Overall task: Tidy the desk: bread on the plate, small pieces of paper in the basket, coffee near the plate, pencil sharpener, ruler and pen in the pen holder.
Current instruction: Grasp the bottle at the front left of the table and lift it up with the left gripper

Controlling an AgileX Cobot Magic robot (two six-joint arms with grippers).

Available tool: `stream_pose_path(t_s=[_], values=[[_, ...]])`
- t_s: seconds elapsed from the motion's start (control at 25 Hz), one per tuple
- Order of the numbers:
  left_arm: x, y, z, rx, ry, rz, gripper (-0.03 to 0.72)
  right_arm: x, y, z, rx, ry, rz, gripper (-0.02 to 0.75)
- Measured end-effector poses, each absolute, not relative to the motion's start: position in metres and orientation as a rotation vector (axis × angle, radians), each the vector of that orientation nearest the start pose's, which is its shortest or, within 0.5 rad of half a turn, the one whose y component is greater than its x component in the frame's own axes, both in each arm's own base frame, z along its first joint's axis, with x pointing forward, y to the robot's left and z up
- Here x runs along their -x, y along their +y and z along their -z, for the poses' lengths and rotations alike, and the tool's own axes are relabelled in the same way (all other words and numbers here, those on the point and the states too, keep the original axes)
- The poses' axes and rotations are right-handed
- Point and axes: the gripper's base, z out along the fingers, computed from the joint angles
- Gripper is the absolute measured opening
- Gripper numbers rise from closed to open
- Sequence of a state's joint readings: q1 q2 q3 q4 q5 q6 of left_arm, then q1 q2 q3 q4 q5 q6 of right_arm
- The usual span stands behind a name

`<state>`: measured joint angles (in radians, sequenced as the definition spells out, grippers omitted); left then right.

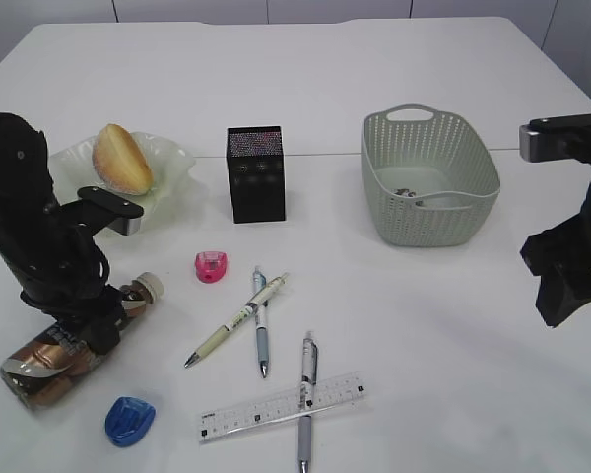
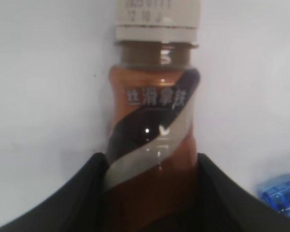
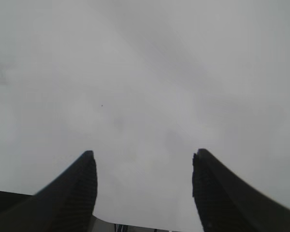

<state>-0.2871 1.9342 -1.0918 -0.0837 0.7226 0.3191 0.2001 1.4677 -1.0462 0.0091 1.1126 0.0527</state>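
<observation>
I see my left gripper [image 2: 152, 193] straddling the coffee [image 2: 152, 145], which lies on its side on the desk [image 1: 453, 325]; the fingers [image 2: 77, 193] are closed on it. My right gripper [image 3: 144, 193] gapes, holding nothing.

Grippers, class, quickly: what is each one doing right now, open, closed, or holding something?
Left gripper: fingers on both sides of the lying coffee bottle, touching it; firm grip cannot be told.
Right gripper: open, holding nothing, above the bare desk.
</observation>
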Motion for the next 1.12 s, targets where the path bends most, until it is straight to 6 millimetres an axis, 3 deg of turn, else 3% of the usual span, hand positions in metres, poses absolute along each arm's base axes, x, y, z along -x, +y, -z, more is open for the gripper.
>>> stream_pose_path(t_s=[0.44,0.68,1.12], values=[[-0.32,-0.104,-0.13,-0.712,2.891,0.157,0.385,-0.259,0.053,-0.256,0.217,3.012,-0.036,0.459],[-0.291,-0.093,-0.143,-0.575,2.689,0.149,0.384,-0.259,0.053,-0.256,0.217,3.012,-0.036,0.459],[-0.24,-0.068,-0.186,-0.402,2.198,0.07,0.382,-0.259,0.053,-0.256,0.218,3.014,-0.036,0.459]])
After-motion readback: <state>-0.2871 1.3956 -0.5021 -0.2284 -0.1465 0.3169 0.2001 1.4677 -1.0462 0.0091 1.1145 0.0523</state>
